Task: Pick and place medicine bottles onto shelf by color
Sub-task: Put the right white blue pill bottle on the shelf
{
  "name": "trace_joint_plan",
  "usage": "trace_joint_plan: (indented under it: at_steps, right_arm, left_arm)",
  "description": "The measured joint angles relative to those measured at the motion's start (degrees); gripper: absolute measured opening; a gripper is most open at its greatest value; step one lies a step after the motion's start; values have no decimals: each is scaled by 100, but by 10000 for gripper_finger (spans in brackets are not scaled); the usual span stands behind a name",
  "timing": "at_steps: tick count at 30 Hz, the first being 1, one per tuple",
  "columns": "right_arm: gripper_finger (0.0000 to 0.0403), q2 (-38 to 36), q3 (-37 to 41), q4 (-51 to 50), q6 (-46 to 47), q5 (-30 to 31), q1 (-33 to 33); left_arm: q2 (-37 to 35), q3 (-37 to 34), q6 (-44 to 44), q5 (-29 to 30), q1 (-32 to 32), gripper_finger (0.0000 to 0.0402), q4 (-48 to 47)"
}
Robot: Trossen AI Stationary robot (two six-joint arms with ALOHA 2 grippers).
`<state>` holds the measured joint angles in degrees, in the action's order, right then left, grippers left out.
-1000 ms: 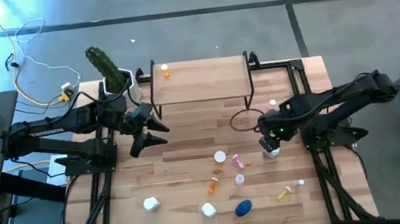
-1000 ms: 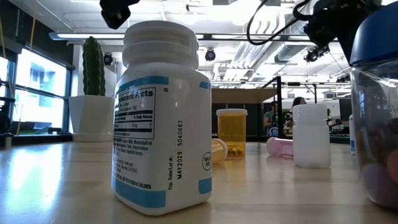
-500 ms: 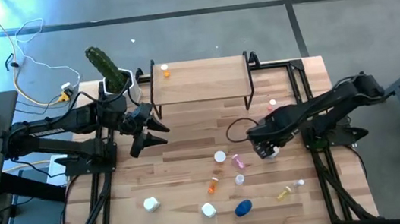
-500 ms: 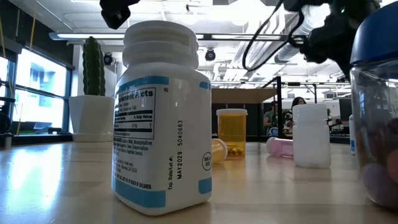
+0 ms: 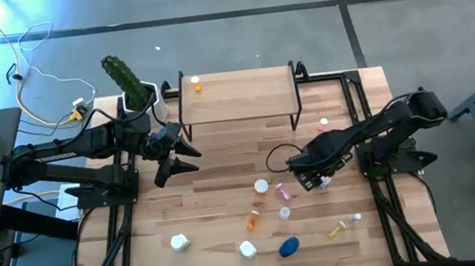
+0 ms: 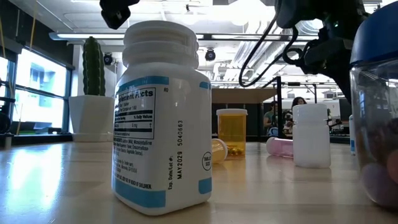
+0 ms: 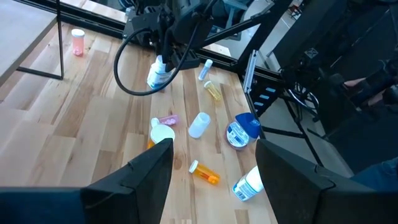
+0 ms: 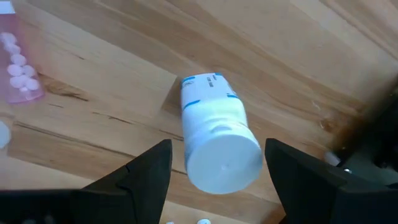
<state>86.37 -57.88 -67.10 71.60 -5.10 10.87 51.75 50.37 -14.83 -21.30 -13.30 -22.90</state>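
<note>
My right gripper (image 5: 310, 177) is open and low over a white bottle with a blue label (image 8: 214, 127), which stands upright on the table between its fingers (image 8: 146, 180), untouched. The same bottle (image 7: 158, 74) shows under the right arm in the left wrist view. My left gripper (image 5: 181, 154) waits open near the shelf's left legs. The shelf (image 5: 238, 97) stands at the far edge and carries one orange bottle (image 5: 196, 84). A pink bottle (image 5: 323, 123) stands by its right leg. More bottles are scattered on the near half of the table, among them a blue one (image 5: 289, 247).
Close to the right gripper lie a pink bottle (image 5: 282, 191) and a white cap-up bottle (image 5: 262, 185). An orange bottle (image 5: 253, 217), white bottles (image 5: 178, 242) (image 5: 247, 249) and a yellowish one (image 5: 340, 226) lie nearer. A cactus in a white pot (image 5: 135, 93) stands left of the shelf.
My right arm has come down, so its open fingers now stand on either side of the white bottle. The bottle has stayed where it was.
</note>
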Motion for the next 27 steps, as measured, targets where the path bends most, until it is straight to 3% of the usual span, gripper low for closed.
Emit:
trace_joint_plan:
  at_steps: [13,20,27]
  right_arm:
    - [153,-11,-1,-16,-57,-259,1]
    - [151,-9,-266,-135,-306,-403,0]
    - [151,-9,-1111,-513,-462,-180,0]
  left_arm:
    - [0,0,0,1,0,220,0]
    - [0,0,0,2,-9,220,2]
    - [0,0,0,3,-117,220,2]
